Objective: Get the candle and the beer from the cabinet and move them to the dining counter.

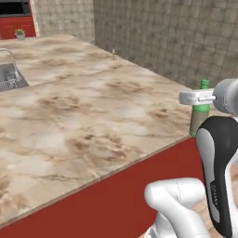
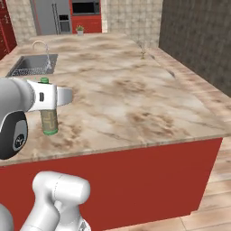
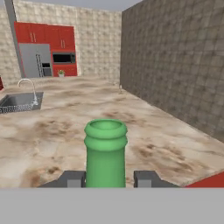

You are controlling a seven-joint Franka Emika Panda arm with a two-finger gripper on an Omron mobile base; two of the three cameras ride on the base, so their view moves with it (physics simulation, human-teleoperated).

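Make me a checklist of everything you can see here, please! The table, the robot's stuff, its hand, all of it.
Surface: dining counter, marbled beige and brown stone on a red base.
Job's things: beer, green bottle upright above the counter near its front edge; small candle standing far back by the counter's edge.
Clutter: small potted plant at the far end.
Gripper: gripper, a finger on each side of the bottle's neck; whether they touch it, cannot tell.
Cables: nothing seen.
Surroundings: steel sink with curved tap set in the counter; dark tiled wall; red cabinets and grey fridge far behind.
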